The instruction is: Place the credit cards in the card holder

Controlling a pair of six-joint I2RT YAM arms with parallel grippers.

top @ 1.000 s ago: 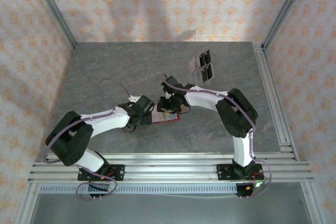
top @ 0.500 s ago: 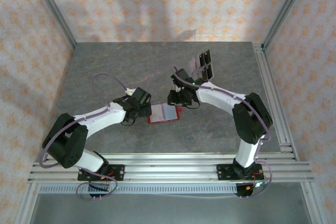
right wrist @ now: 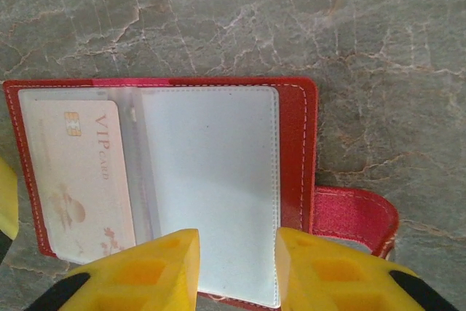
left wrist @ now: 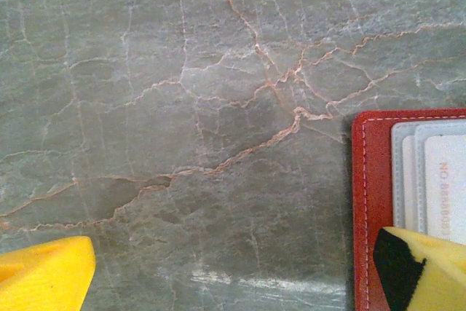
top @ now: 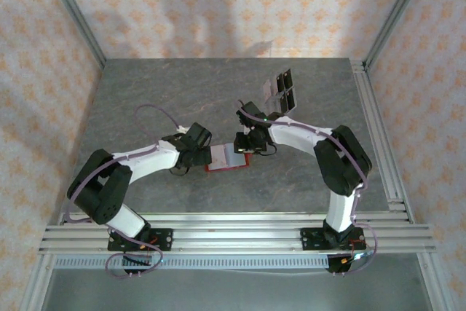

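Top external view, from the left: spreading the left fingers point(top: 203, 152) wide and empty at the left edge of the card holder point(top: 226, 159), lying open, lining up, long axis left-to-right on the tabletop point(top: 145, 100); poising the right fingers point(top: 244, 146) narrowly parted, gripping nothing, over its right half.

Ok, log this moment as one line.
card holder: open on table, VIP card sleeved | left gripper: open, at its edge | right gripper: open, over it
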